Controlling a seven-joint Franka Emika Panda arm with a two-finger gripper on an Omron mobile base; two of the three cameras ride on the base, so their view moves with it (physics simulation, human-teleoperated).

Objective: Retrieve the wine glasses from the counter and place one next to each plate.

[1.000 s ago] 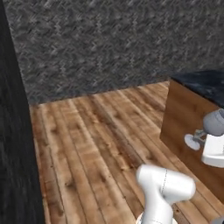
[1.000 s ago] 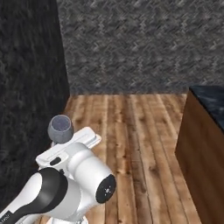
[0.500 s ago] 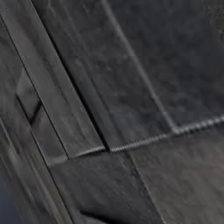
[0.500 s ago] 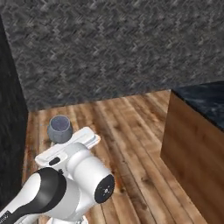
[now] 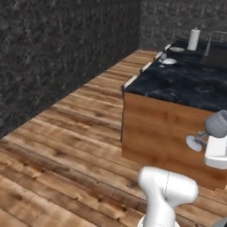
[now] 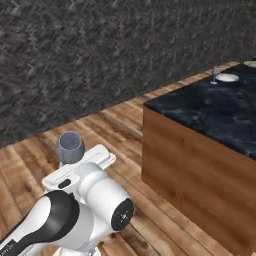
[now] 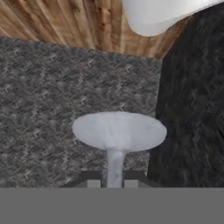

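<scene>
- The gripper [image 7: 109, 183] is clamped on the stem of a wine glass [image 7: 119, 131], with a dark finger tip [image 7: 90, 179] either side of it and the round foot fanned out just beyond them.
- This reads as the carrying step: one glass is in hand, and the base is swinging round toward the counter [image 5: 186, 84].
- Well ahead of the hand, at the counter's far end, a second wine glass [image 5: 162, 57] already stands just beside a plate [image 5: 170, 61].
- Another plate [image 5: 177, 49] lies further back, with no glass beside it that I can make out, so that's the likely target.
- Next move, I'd say: close in on that far plate, keep the glass steady, and lower it foot-first beside the rim.
- The left base view catches both plates and the held glass side-on.
- The right base view looks into the held glass's bowl above the hand.
- The hand view alone shows the grip itself.
</scene>
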